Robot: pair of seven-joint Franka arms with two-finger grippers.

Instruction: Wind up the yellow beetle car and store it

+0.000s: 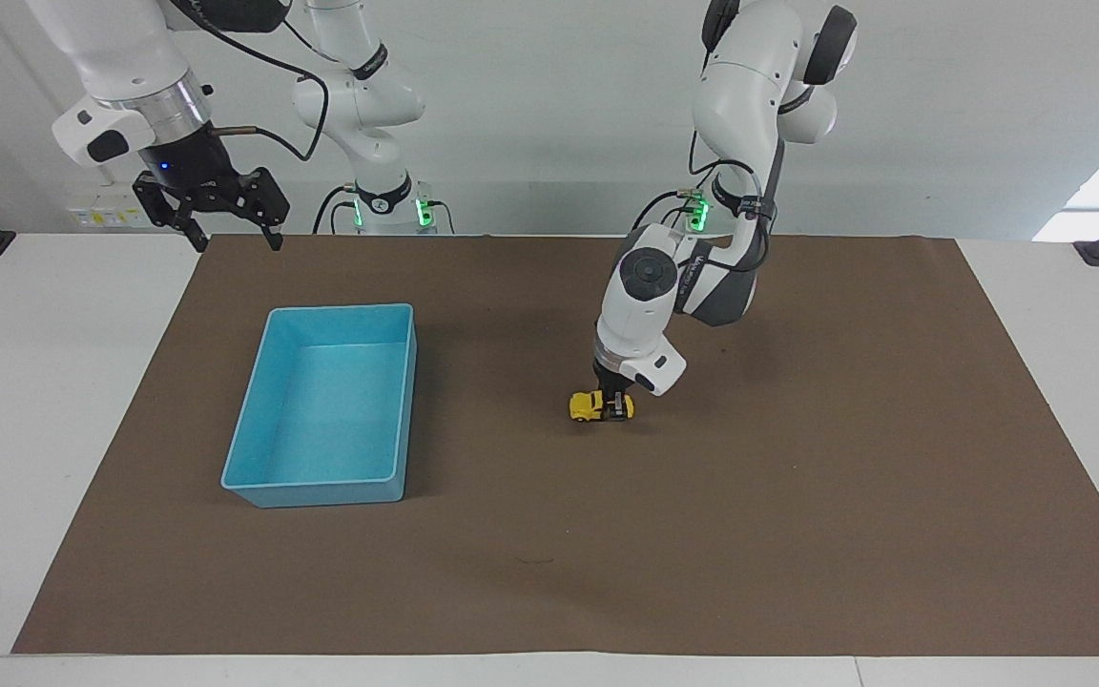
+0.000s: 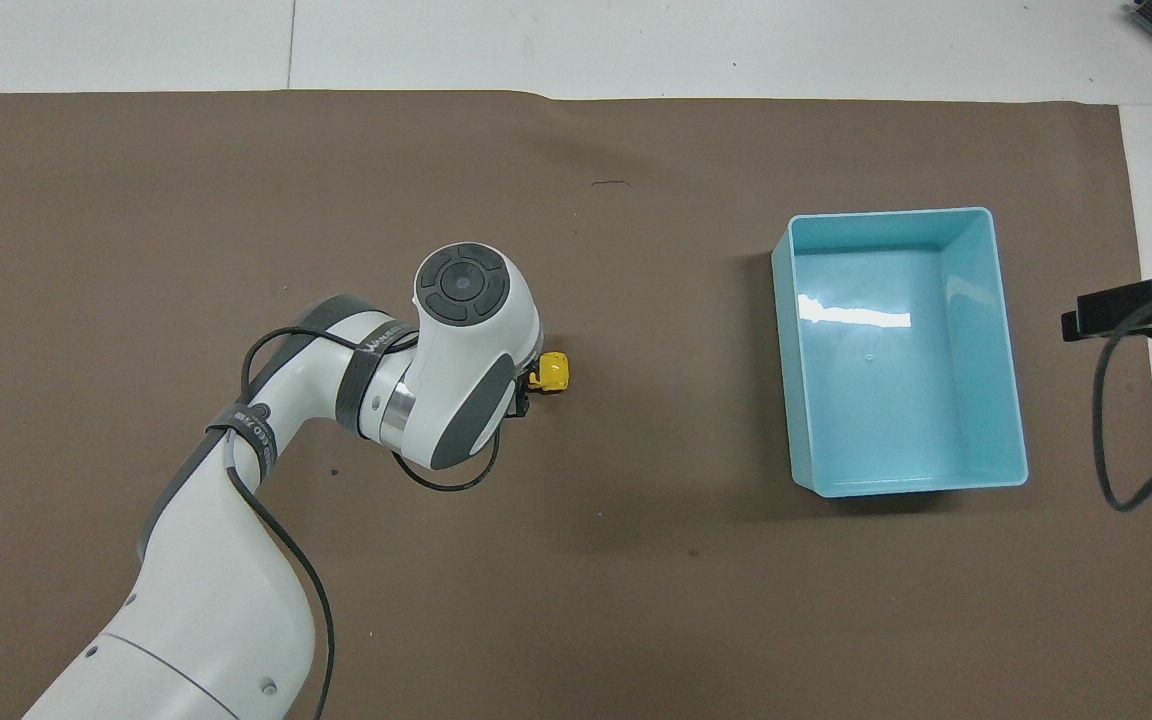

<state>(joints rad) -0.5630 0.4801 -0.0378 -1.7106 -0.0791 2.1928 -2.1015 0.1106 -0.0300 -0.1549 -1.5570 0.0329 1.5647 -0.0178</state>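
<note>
**Left tool clamped on the toy car at mid-counter**

The left tool [image 1: 617, 408] is down on the brown paper mat [image 1: 798, 477], its black fingers closed around the tail end of the tiny bright yellow toy beetle car [image 1: 590, 406]. The car sits on its small black wheels on the mat, about midway along the counter [image 1: 34, 382], its rounded body lying lengthwise with the free end pointing toward the right arm's end. Dark windows show on its side.

From overhead, the left arm's white wrist housing covers the tool and most of the car; only a small yellow stub [image 2: 550, 372] pokes out beside it. Which part of the car the fingertips press cannot be made out.

The shallow light-blue rectangular plastic tray [image 1: 249, 448] stands on the mat well apart from the car, toward the right arm's end, with nothing between them.

The right tool [image 1: 230, 234] waits in the air above the middle of the mat's side edge at the right arm's end, its black fingers spread apart and holding nothing. In the overhead view only a dark part of it [image 2: 1136, 310] and a looping cable show at the frame's edge.
</note>
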